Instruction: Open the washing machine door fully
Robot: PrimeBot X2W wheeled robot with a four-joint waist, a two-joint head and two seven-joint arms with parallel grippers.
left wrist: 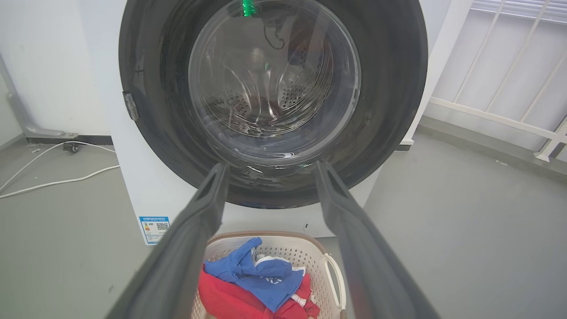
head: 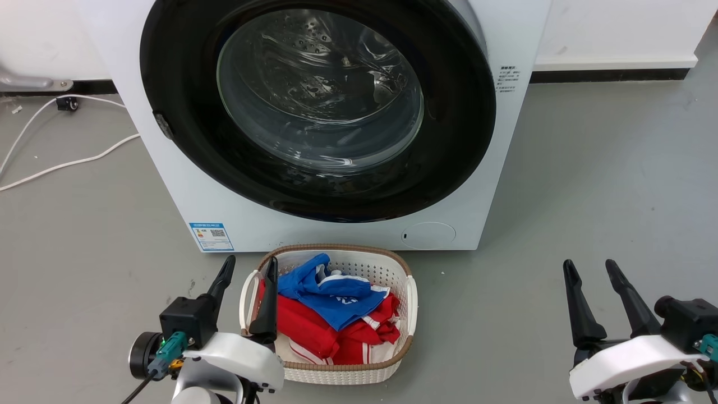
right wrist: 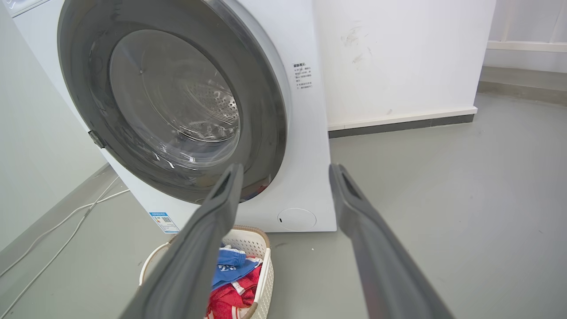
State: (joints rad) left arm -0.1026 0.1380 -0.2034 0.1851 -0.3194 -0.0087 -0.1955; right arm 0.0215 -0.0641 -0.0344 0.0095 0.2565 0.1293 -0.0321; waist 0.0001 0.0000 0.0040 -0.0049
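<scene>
The washing machine carries a blue label sticker with a QR code, and grey print beside its door; both are too fine to read. The washing machine door sits flush on the front, straight ahead. The left wrist view adds a white railing. A basket holds 1 blue garment over red ones. The left gripper and right gripper are spread wide and empty.

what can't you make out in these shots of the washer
Top of the washing machine door: cut off by the head view's upper edge.
Print on the blue label sticker: too small to read, head view.
Near side of the laundry basket: cut off by the left wrist view's lower edge.
</scene>
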